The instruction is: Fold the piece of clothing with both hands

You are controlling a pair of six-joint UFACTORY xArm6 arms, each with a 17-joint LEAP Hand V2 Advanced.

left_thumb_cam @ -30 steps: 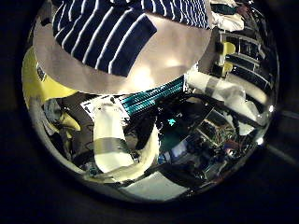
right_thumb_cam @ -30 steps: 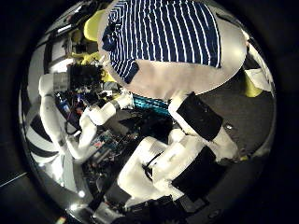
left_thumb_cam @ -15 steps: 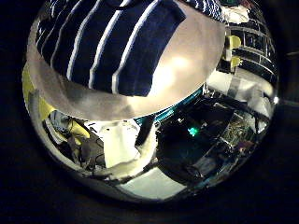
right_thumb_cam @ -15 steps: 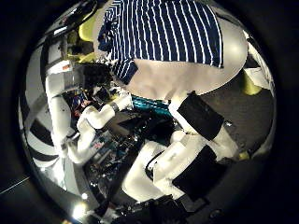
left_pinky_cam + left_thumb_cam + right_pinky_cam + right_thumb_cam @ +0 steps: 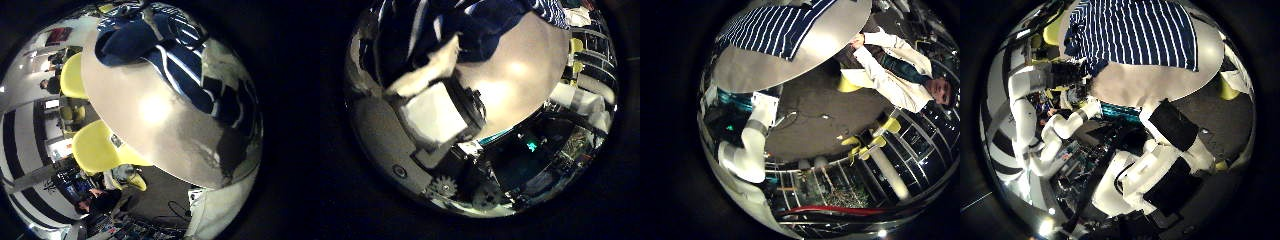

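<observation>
Table: a round, pale tabletop [image 5: 1155,82] with yellow chairs [image 5: 105,150] beside it; no outside view is given, so everything here comes from the palm cameras.
Clothing: a navy-and-white striped shirt [image 5: 1138,30] lies spread on the tabletop. In the right thumb side palm view most of it looks flat, with one edge hanging toward the rim.
Left hand: close over the shirt. In the left thumb side palm view the left hand [image 5: 432,105] has a pale finger reaching to the striped cloth, whose dark folds look bunched above it. Whether the fingers pinch the cloth or only press on it I cannot tell.
Right hand: the right hand is held well back from the table; its palm views take in the whole shirt from a distance. Its own fingers do not show clearly, so I cannot say how they stand.
Risk: as I judge it, only one hand is at the cloth. If the left lifts alone, the shirt may drag or bunch rather than fold cleanly, or slide toward the rim.
Change: half a second ago the left thumb side view showed the shirt flat with clear table below it; now the cloth fills the upper part and the hand's finger has come in against it. In the right thumb side view the shirt's body is almost unchanged, but the left hand has moved in onto the shirt's left end.
</observation>
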